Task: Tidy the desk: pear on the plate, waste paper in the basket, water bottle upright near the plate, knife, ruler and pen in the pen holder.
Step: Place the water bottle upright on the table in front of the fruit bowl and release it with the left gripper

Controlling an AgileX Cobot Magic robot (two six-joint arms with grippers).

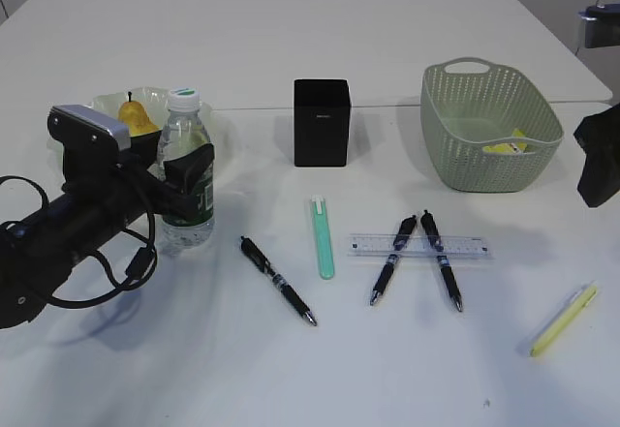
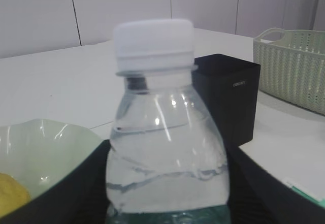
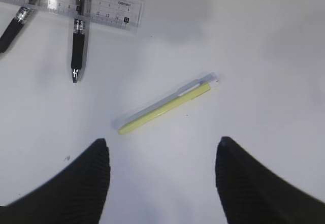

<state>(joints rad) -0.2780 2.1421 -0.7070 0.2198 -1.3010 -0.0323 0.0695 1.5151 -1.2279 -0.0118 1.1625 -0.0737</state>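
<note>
- A white bench carries scattered desk items, seen at a slant from the front.
- The left claw reaches in from the left, its black fingers on either side of the upright water bottle. The bottle stands on the bench just in front of the plate. Whether the fingers press on the bottle or merely flank it cannot be told.
- The yellow pear lies in the pale green plate, behind the claw.
- The black pen holder stands at mid-bench, upright.
- The green basket sits to the right, with the yellow waste paper inside it.
- In front of the holder lie a black pen, a teal knife, and the clear ruler, with two more black pens crossing over it.
- A slim yellow pen lies alone at the right front.
- The right claw hovers open above that yellow pen, holding nothing; in the exterior view only its dark bulk shows at the right edge.
</note>
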